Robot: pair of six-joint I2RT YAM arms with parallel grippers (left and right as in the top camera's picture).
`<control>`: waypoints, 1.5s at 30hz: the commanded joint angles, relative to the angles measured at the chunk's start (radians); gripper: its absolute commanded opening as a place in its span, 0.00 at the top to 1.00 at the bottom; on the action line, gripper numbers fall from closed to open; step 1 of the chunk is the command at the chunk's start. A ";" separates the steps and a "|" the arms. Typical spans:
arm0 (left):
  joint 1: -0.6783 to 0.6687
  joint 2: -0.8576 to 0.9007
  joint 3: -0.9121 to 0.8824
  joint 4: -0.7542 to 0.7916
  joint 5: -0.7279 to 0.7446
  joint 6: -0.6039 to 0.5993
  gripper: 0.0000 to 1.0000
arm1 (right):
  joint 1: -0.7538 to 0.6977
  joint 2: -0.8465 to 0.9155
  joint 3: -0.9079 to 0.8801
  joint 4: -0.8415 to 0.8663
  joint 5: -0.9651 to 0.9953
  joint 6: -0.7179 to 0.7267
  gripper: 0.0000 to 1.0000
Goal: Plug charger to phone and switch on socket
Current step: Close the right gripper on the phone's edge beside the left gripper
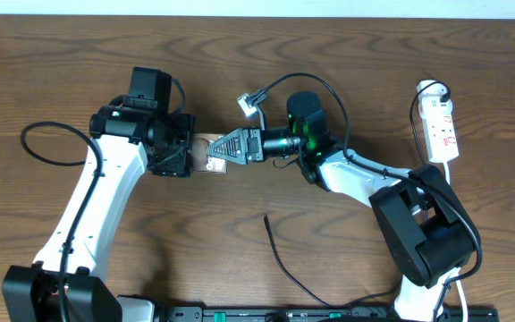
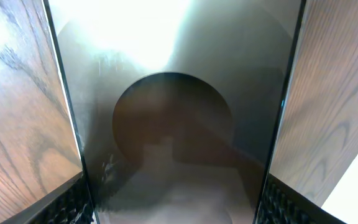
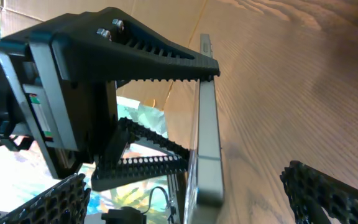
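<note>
With the left gripper (image 1: 191,154) clamping the phone (image 2: 179,124) and the right gripper (image 1: 217,149) open astride it, steady the phone and grasp it with the right gripper.

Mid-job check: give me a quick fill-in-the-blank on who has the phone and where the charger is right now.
1. The phone is clamped by the ___ end effector.
2. The right end effector faces the phone with its jaws ___, holding nothing.
3. The charger lies on the table, held by ___ end effector.

Missing words: left; open; neither.
</note>
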 commanded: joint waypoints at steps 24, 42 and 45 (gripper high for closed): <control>-0.079 -0.009 0.011 0.027 -0.007 -0.068 0.93 | 0.079 0.007 0.010 -0.056 0.132 0.007 0.59; -0.099 -0.009 0.011 0.027 -0.007 -0.068 0.92 | 0.089 0.007 0.010 -0.056 0.136 0.004 0.84; -0.106 -0.009 0.011 0.027 -0.007 -0.068 0.93 | 0.090 0.007 0.010 -0.056 0.135 0.004 0.84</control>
